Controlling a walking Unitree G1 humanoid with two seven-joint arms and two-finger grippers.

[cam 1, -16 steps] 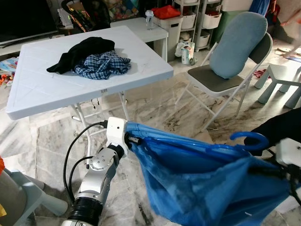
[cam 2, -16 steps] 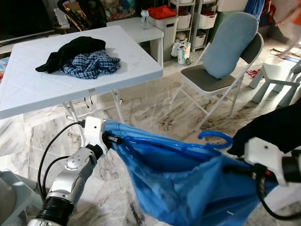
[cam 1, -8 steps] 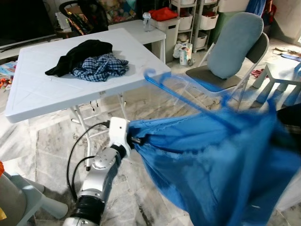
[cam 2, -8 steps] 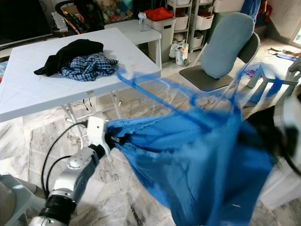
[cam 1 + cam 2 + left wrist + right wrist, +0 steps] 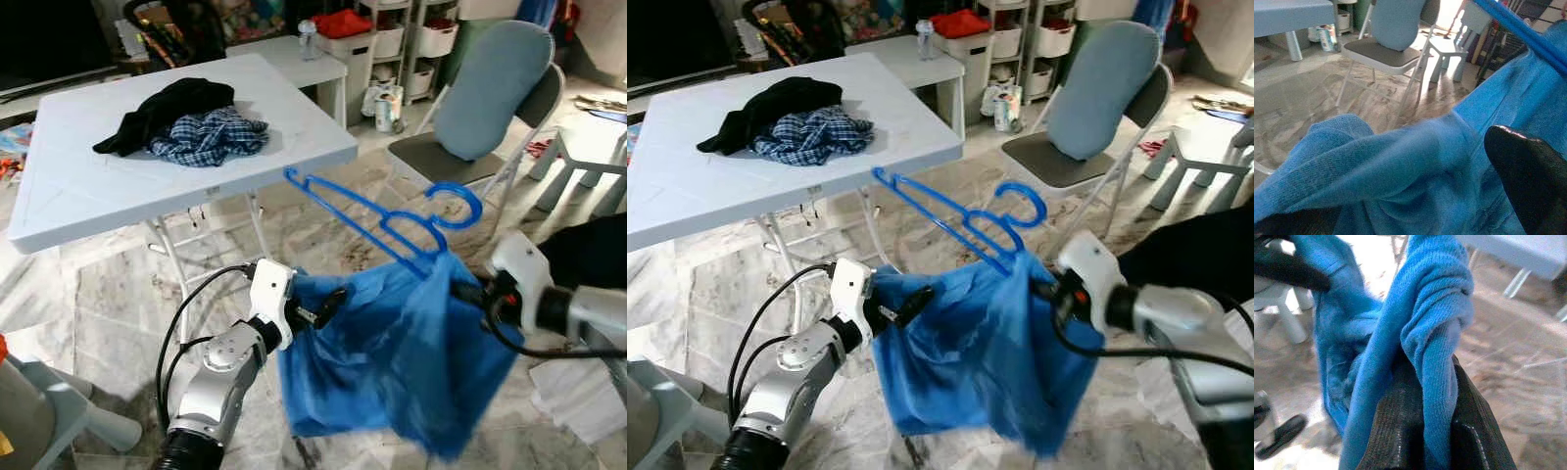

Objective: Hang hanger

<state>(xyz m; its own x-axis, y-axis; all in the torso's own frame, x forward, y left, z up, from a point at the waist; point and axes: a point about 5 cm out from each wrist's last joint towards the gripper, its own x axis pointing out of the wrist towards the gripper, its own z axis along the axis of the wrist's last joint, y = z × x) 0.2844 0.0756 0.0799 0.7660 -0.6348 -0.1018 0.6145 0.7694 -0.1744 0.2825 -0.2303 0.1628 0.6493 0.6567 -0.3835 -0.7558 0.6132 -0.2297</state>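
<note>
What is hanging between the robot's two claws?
A blue garment sags between the left claw and right claw, with a blue hanger sticking up, in both eye views.

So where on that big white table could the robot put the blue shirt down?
The white folding table is bare along its near edge and on both sides of the pile, a black garment and a checked shirt, which crowds the middle toward the back. Only the right gripper holds the blue knitted garment, with the blue plastic hanger still poking out.
</note>
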